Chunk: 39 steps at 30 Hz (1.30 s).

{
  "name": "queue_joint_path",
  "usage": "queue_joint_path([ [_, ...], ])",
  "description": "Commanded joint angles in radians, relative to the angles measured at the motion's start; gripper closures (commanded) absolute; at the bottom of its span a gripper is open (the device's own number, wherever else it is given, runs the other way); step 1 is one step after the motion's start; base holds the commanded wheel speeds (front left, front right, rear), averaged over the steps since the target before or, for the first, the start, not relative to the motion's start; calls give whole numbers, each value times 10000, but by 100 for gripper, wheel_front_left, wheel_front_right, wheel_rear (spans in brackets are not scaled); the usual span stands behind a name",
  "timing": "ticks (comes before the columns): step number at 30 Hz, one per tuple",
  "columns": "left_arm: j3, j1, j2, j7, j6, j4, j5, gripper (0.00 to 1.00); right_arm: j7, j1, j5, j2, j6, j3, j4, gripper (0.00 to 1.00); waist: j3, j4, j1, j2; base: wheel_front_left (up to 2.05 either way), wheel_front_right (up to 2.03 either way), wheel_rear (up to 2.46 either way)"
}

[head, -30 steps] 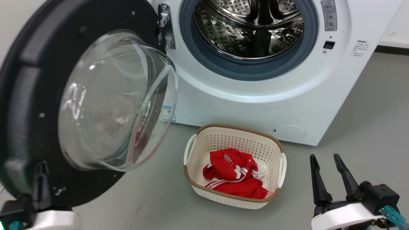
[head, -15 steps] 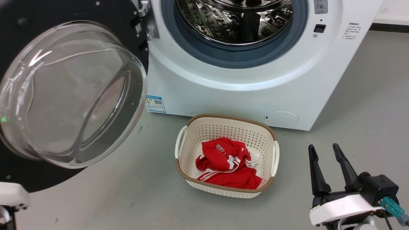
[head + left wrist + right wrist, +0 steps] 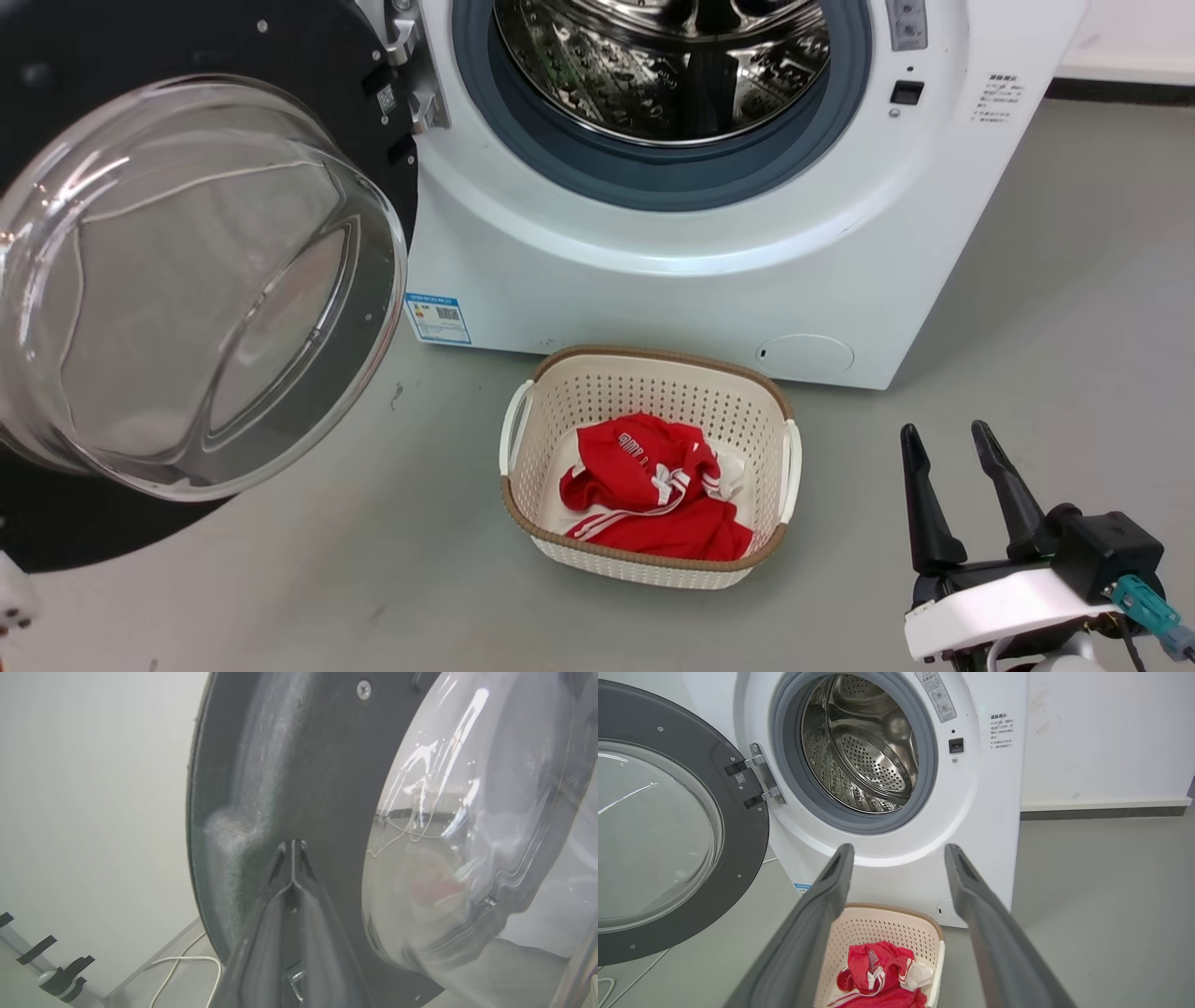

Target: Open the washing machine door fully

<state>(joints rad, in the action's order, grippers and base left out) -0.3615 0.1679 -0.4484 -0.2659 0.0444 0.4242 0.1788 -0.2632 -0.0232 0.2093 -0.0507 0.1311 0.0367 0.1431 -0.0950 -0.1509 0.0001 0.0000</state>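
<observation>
Standing wide open beside the washing machine (image 3: 653, 280), washing machine door (image 3: 196, 280), left gripper (image 3: 292, 848) seen closed before its black face, right gripper (image 3: 945, 446) held open.

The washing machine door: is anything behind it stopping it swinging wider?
Nothing visible does. The washing machine door hangs wide, and the basket sits in front of the washing machine, clear of its swing.
</observation>
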Motion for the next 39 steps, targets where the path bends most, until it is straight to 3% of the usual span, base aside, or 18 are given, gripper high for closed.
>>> queue_joint_path([
  [1,-86,-363,274,28,79,-262,-96,100,-18,55,26,13,-7,17,4,0,167,66,-1,0,0,0,0],
  [7,-51,-1980,1646,27,192,-2138,-482,100,-18,348,122,13,-7,93,42,0,699,141,-1,0,0,0,0],
  [9,49,-2481,2152,27,177,-2776,-532,43,-18,463,126,13,-5,123,62,0,853,156,-1,0,0,0,0],
  [10,120,-2716,2384,27,152,-3046,-562,1,-18,512,123,13,-7,131,62,0,921,165,-1,0,0,0,0],
  [16,600,-3529,3357,27,-27,-4102,-662,0,-18,640,32,13,-7,186,-3,0,1058,235,-1,0,0,0,0],
  [21,1364,-3882,3827,27,-30,-4733,-713,0,-18,688,-102,11,-7,264,-102,0,1141,375,-1,0,0,0,0],
  [31,3238,-2971,3944,27,-293,-4959,-1120,0,-15,586,-676,11,-7,242,-366,0,1262,973,-1,0,0,0,0],
  [39,3337,-2956,3880,27,-395,-4697,-1333,0,221,682,-1308,13,-5,5,-747,0,1266,1667,-1,0,0,0,0],
])
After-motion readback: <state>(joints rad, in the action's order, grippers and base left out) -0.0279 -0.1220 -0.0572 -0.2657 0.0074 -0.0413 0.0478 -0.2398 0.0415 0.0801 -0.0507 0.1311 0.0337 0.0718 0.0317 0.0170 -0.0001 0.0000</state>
